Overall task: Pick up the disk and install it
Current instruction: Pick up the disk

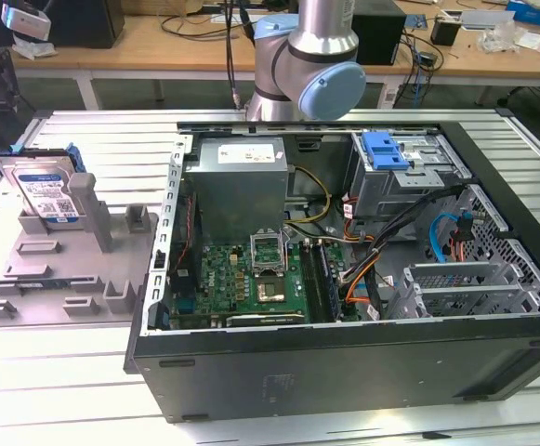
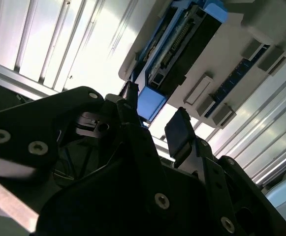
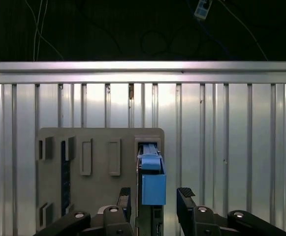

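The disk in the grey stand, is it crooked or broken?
Nothing looks broken. The disk leans back in the grey stand, at the exterior view's left, but that seems to be how the stand holds it. In the first wrist view the gripper has its jaws open on either side of the disk's blue frame.

An open computer case [image 1: 344, 358] is lying on the ribbed table [image 1: 65, 400], exposing a green motherboard [image 1: 237, 279] and, seemingly, a power supply [image 1: 242, 186]. A grey slotted fixture [image 1: 56, 279] is sitting at the table's edge on the exterior view's left.
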You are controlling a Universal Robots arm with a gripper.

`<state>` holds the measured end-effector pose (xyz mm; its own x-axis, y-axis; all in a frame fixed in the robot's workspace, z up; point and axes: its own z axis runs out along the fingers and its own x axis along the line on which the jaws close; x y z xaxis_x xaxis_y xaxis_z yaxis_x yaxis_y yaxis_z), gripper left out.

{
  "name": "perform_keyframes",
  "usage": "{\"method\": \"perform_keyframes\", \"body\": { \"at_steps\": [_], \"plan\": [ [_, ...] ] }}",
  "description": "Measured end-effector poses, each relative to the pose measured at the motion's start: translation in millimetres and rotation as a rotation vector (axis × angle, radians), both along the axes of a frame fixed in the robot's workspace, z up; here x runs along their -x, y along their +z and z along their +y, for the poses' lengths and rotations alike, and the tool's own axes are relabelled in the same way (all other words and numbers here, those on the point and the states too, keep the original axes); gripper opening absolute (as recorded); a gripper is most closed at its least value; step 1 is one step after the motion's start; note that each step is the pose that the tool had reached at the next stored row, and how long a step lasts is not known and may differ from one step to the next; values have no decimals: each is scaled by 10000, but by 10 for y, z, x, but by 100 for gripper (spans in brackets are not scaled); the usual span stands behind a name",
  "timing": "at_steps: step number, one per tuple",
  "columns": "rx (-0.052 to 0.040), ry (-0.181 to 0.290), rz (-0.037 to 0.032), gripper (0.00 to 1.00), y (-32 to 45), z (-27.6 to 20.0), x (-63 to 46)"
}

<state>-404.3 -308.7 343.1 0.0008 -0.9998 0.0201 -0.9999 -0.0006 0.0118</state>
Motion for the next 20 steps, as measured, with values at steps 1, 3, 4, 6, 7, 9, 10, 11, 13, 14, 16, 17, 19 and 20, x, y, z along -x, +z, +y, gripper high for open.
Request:
{"method": "perform_keyframes", "body": {
  "at_steps": [1, 3, 4, 6, 7, 9, 10, 11, 13, 14, 16, 17, 19, 20],
  "plan": [
    [0, 0, -1, 50, -9, 0, 0],
    [0, 0, -1, 50, -33, 0, 0],
    [-1, 0, 0, 50, -41, 0, 0],
    [0, 0, 0, 50, -66, 0, 0],
    [0, 0, -1, 50, -81, 0, 0],
    [0, 0, -1, 50, -106, -3, 0],
    [0, 1, -1, 50, -113, -3, 0],
    [0, 1, -1, 50, -121, -3, 0],
    [-1, 17, -1, 50, -142, -4, 0],
    [0, 32, -1, 50, -149, -4, 1],
    [0, 63, 0, 50, -162, -4, 3],
    [-1, 74, -1, 50, -168, -4, 3],
    [0, 95, 0, 50, -178, -4, 4],
    [0, 102, 0, 50, -183, -4, 4]
  ]
}}
